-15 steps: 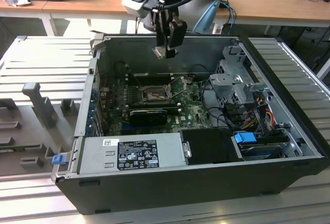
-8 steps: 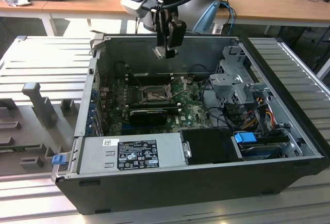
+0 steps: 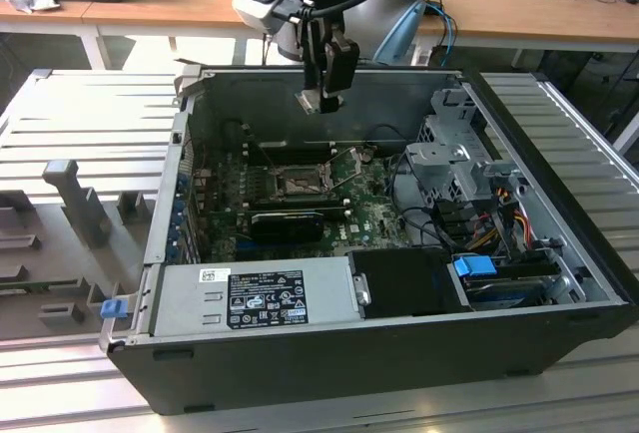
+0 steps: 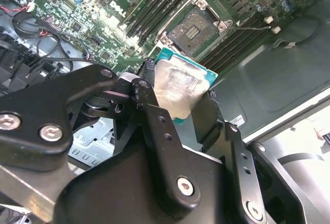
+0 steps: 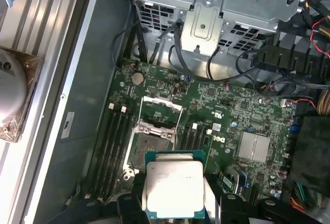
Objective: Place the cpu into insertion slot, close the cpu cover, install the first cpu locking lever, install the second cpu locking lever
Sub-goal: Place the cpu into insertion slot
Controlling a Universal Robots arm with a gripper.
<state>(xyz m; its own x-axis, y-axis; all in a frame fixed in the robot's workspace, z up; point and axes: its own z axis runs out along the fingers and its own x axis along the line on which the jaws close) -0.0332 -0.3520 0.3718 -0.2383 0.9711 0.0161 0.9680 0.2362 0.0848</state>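
Second wrist view shows the gripper [image 4: 178, 100], jaws clamped on the cpu [image 4: 180, 79], in the air over the far side of the motherboard [image 3: 374, 218]. The insertion slot [image 4: 196, 30] is empty and the cpu cover [image 5: 162, 104] is open, so I judge that placing the cpu, closing the cover and installing both locking levers are all left.

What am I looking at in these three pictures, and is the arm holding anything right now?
The machine is one robot arm with a two-fingered gripper. The exterior view comes from a camera off the arm, looking down into an open computer case lying on a ribbed grey surface. Both wrist views come from cameras riding on the arm, so they look past the gripper into the case. Inside lies a green motherboard with the insertion slot, a square socket, empty with its pin field exposed. The gripper is shut on the cpu, a small silvery square chip, held in the air above the board and not yet in the slot.
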